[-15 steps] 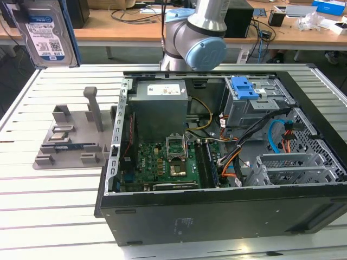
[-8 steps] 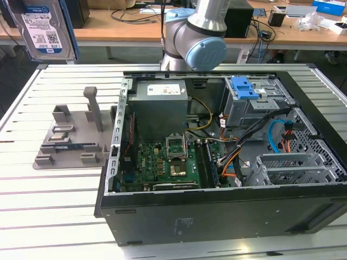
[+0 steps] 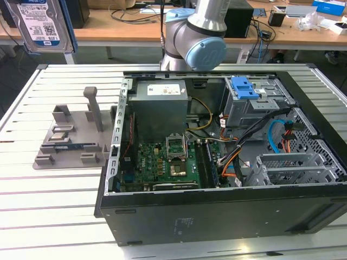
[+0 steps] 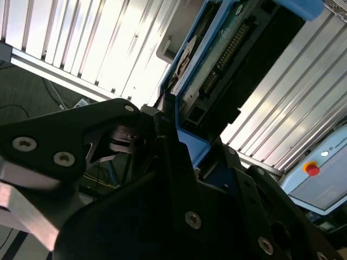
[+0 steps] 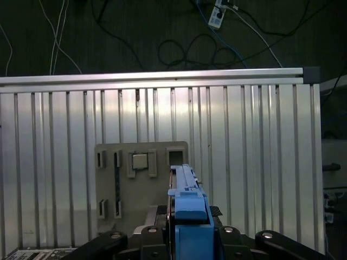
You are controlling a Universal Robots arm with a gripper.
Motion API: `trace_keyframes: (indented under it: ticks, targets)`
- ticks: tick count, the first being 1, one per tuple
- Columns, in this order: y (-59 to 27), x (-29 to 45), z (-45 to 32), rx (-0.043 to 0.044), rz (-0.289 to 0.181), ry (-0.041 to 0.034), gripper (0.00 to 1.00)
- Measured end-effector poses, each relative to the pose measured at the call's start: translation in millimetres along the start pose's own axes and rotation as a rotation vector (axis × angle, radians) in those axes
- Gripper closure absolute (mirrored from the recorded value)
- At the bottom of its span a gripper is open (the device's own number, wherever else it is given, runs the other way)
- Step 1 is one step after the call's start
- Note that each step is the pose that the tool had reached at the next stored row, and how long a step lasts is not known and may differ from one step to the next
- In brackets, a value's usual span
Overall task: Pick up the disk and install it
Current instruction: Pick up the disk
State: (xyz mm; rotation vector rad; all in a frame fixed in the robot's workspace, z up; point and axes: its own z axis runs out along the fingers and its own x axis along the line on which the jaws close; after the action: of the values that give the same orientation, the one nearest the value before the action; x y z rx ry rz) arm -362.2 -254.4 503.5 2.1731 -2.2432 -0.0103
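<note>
The jaws were clamped on the disk [image 3: 40, 24], holding it by one end. Its blue side rail [image 5: 187, 211] ran edge-on in the first wrist view, and its circuit-board face [image 4: 227, 49] showed in the second wrist view. In the exterior view the disk hung in the air, label showing, at about 10 o'clock from the open computer case [image 3: 217, 216]. A grey fixture [image 3: 70, 143] lay at 9 o'clock of the case on the slatted tabletop [image 3: 49, 206]. A cage with a blue latch [image 3: 244, 89] sat at 1 o'clock inside the case.

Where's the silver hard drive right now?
The silver metal disk is clamped in the gripper, high at the exterior view's left, over the slatted table near the grey fixture plate.
</note>
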Motion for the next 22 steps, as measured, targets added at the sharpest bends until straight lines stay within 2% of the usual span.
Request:
trace_keyframes:
  ticks: [4,9,18,19,22]
  targets:
    - [-3.1,-0.1,-0.1,0.0000,0.000,0.0000,0.63]
    - [-21.7,-0.7,-0.3,0.0001,0.000,-0.0001,0.63]
    - [-68.0,-2.2,-1.2,-0.0002,0.000,0.0000,0.63]
    - [-75.5,-2.4,-1.4,-0.0003,0.000,0.0000,0.63]
    - [-88.7,-2.9,-1.5,-0.0003,0.000,0.0000,0.63]
